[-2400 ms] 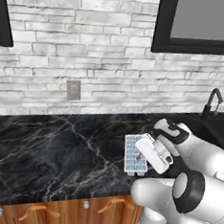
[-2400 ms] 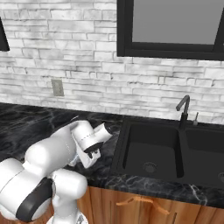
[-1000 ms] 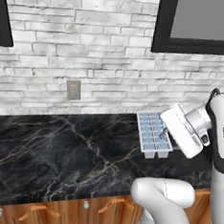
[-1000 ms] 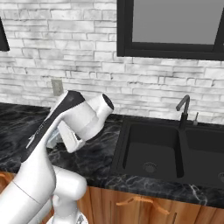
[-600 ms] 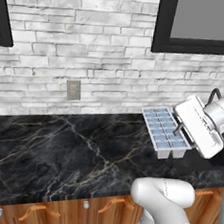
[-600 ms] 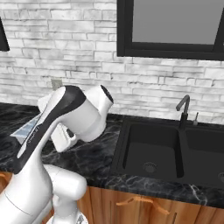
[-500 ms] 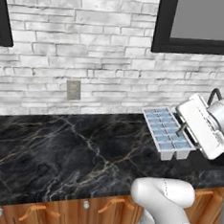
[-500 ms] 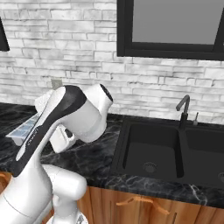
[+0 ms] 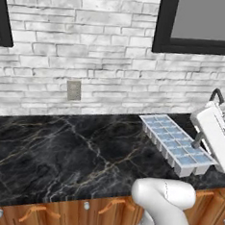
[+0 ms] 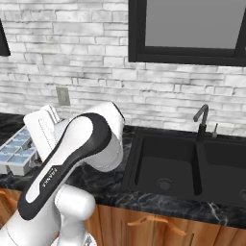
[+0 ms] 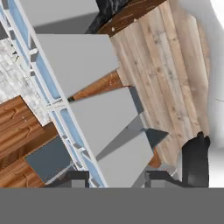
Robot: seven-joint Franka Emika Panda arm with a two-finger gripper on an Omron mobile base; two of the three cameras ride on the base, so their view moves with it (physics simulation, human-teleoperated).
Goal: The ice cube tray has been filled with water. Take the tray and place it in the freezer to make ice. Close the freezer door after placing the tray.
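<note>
ice cube tray: held up in the air above the black marble tabletop, to the left of the sink, tilted slightly.
water: pale blue, filling the tray's cells.
claw: clamped on the tray's right edge.
wall outlet: on the white brick wall behind the tabletop.
</note>
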